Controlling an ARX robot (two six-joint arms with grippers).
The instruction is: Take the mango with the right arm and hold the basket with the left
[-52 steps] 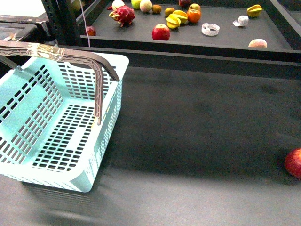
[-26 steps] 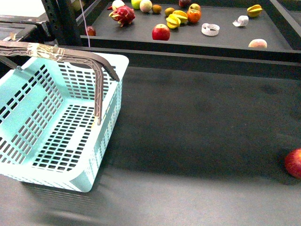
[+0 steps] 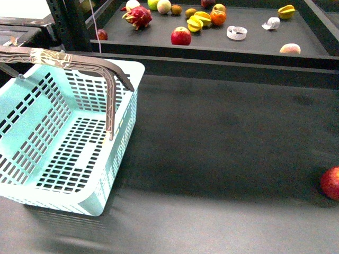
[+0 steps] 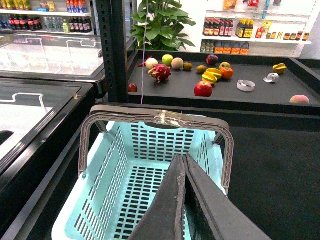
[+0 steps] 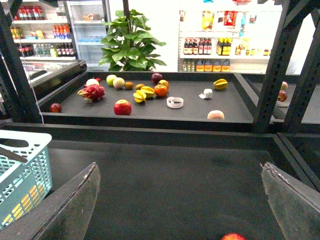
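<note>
The light-blue basket (image 3: 63, 143) stands at the table's left, its taped brown handle (image 3: 58, 59) raised across the top. My left gripper (image 4: 183, 157) is shut on nothing and hovers in front of the basket, short of the handle (image 4: 165, 116). Far back on the shelf lies the mango (image 3: 203, 16), a smooth yellow fruit beside a ridged starfruit (image 3: 194, 25); it also shows as the mango (image 5: 148, 90) in the right wrist view. My right gripper (image 5: 179, 170) is open above the dark table, far from it. Neither arm shows in the front view.
A red apple (image 3: 331, 183) lies on the table at the right edge, just beneath the right gripper as the apple (image 5: 232, 236). The raised shelf (image 3: 254, 45) holds a dragonfruit (image 3: 139, 16), another red apple (image 3: 181, 36), an orange (image 3: 218, 17), a peach (image 3: 290, 49). Black frame posts (image 5: 272, 65) flank it.
</note>
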